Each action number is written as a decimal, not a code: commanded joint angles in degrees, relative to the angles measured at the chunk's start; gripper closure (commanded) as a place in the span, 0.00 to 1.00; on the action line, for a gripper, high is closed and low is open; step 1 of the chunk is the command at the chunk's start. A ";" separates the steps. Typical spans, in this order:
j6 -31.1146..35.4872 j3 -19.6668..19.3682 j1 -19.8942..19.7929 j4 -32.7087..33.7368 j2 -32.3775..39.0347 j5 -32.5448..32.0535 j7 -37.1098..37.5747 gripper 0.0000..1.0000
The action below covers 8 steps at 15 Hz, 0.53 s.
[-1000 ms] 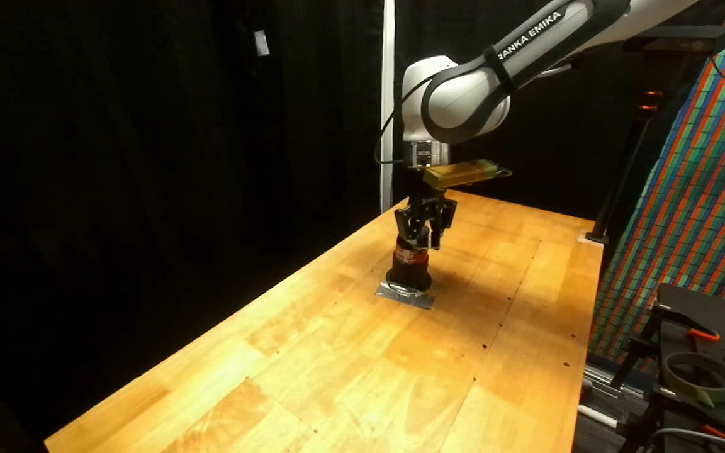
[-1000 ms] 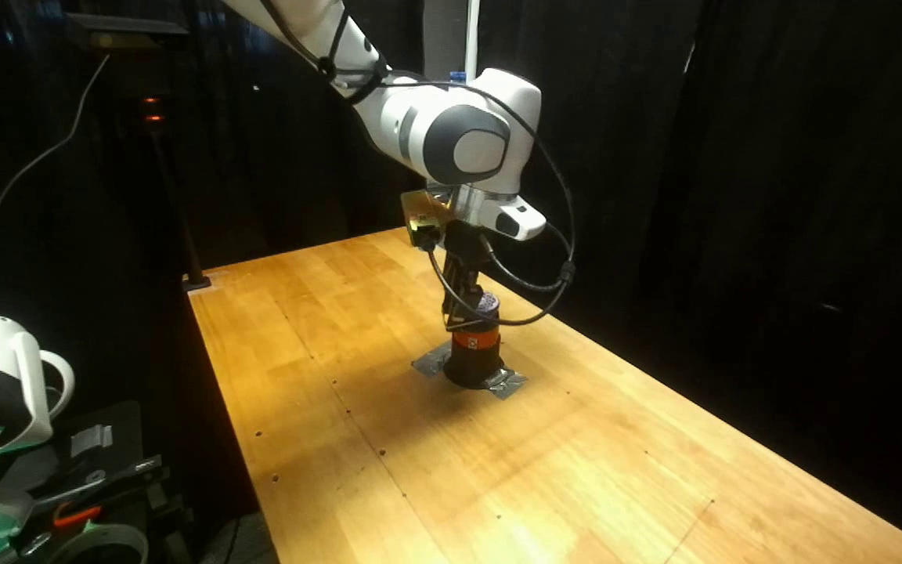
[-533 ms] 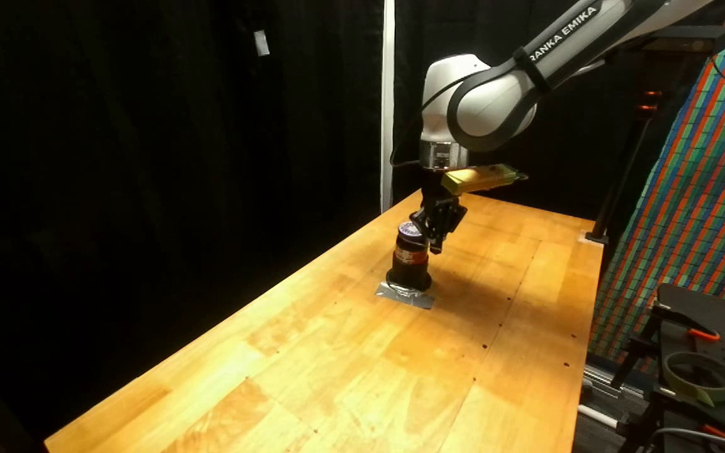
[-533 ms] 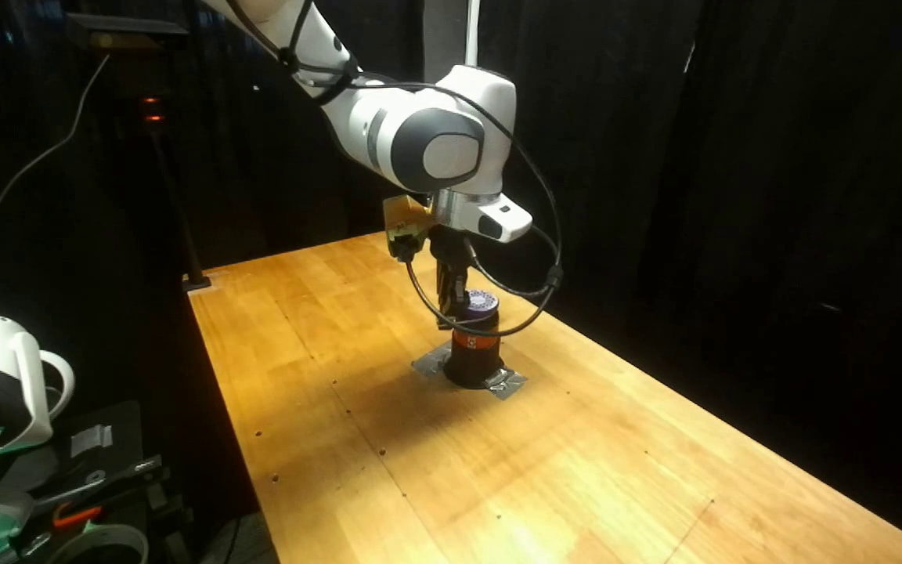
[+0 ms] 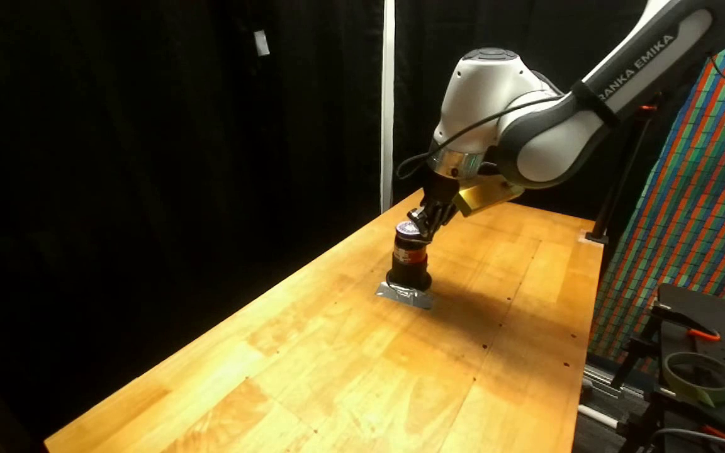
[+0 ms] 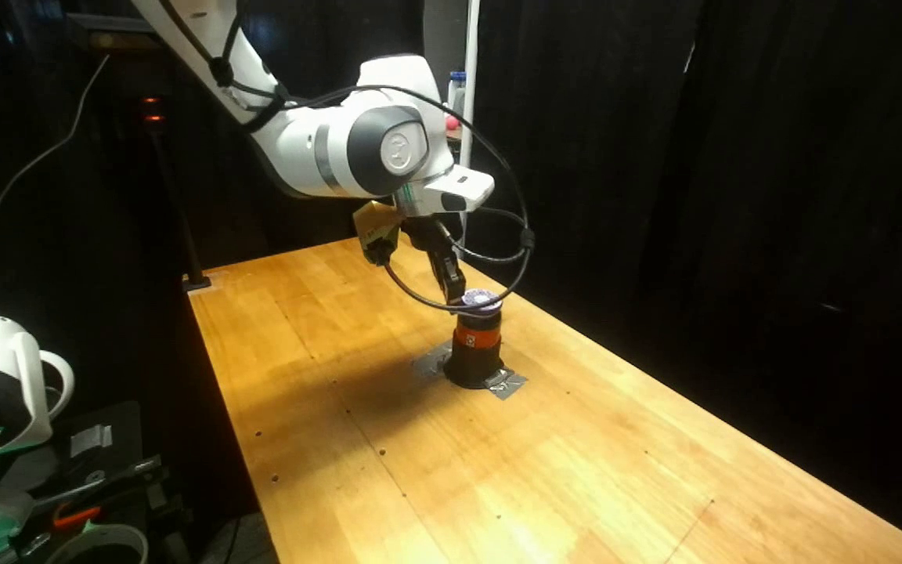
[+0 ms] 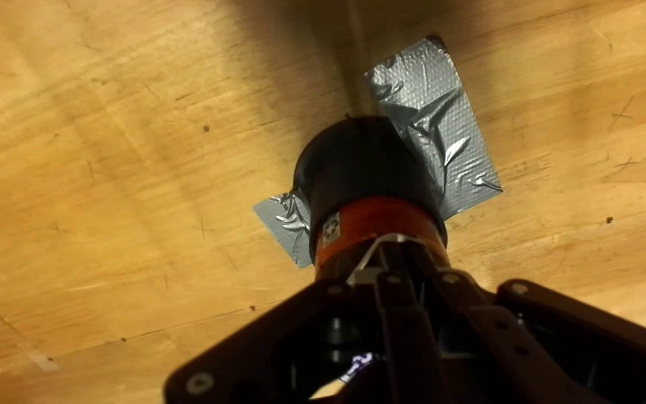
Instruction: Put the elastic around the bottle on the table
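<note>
The bottle (image 5: 410, 256) stands upright on the table (image 5: 362, 352). It is dark with a reddish-orange band and a pale purplish lid; it also shows in an exterior view (image 6: 478, 337) and in the wrist view (image 7: 376, 219). My gripper (image 5: 428, 238) is beside the bottle's upper part, tilted, its tips at the lid's height; it also shows in an exterior view (image 6: 456, 304). In the wrist view my fingertips (image 7: 401, 247) are together. A pale thin band, the elastic (image 7: 370, 250), passes over the tips. A thin line circles the bottle below the lid; whether it is the elastic is unclear.
Silver tape (image 7: 435, 123) fixes the bottle's black base (image 7: 365, 157) to the table. My arm's cable (image 6: 521, 251) hangs in a loop in front of the bottle. A black post (image 6: 177, 204) stands at the table's far corner. Black curtains (image 5: 180, 157) hang beyond the table.
My gripper has moved from over the bottle's top to beside it and has tilted. Its fingers, apart before, have come together. The lid is now uncovered. The bottle has stayed in place.
</note>
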 commanded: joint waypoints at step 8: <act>12.10 -12.30 10.83 -7.16 -3.76 -27.15 23.84 0.93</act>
